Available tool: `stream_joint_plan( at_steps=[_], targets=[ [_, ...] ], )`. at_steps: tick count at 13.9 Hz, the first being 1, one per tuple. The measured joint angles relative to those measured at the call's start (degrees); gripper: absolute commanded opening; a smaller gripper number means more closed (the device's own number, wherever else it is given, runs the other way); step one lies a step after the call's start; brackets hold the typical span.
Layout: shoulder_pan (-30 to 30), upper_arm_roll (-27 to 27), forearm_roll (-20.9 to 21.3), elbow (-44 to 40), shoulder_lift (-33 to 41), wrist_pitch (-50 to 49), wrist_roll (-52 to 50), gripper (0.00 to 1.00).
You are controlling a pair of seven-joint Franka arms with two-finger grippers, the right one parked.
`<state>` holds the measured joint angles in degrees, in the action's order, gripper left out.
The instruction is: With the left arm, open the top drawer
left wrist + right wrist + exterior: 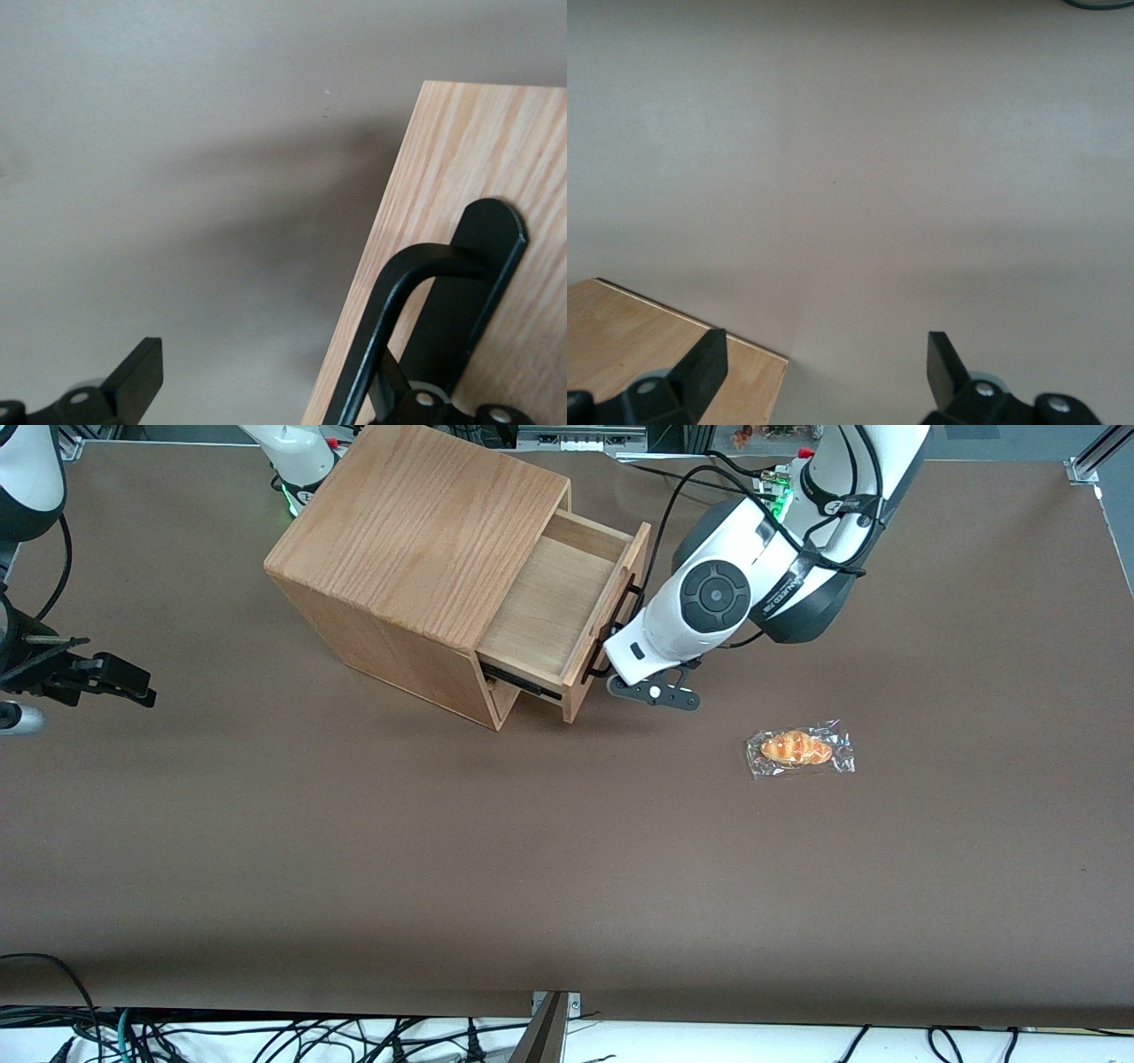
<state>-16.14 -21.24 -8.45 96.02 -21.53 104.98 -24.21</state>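
I see the top drawer [549,602] pulled well out of the oak-grained cabinet [416,540], its pale plywood floor bare and its front panel facing the left arm [735,584]. The black bar handle [390,310] curves out from a rounded mounting plate on the grained front. The gripper [620,657] sits right at that handle; one finger [133,372] shows clear of it, the other is close against it, but the gripper is wide open and does not grip. Near the drawer front lies a wrapped bread roll [799,748] in crinkled clear plastic.
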Motion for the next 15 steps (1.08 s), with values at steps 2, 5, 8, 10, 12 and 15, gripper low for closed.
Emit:
stream_joint_plan(
  at_steps=[2, 5, 8, 10, 12, 15],
  targets=[
    [0.4, 0.0, 0.1, 0.2, 0.2, -0.1, 0.1, 1.0],
    [0.4, 0.0, 0.3, 0.3, 0.3, -0.1, 0.1, 1.0],
    [0.6, 0.1, 0.6, 0.3, 0.4, -0.1, 0.1, 1.0],
    [1.0, 0.1, 0.9, 0.4, 0.5, -0.1, 0.1, 1.0],
    [1.3, 0.1, 0.9, 0.4, 0.6, -0.2, 0.5, 1.0],
    [1.4, 0.1, 0.9, 0.4, 0.7, -0.2, 0.7, 1.0]
  ],
)
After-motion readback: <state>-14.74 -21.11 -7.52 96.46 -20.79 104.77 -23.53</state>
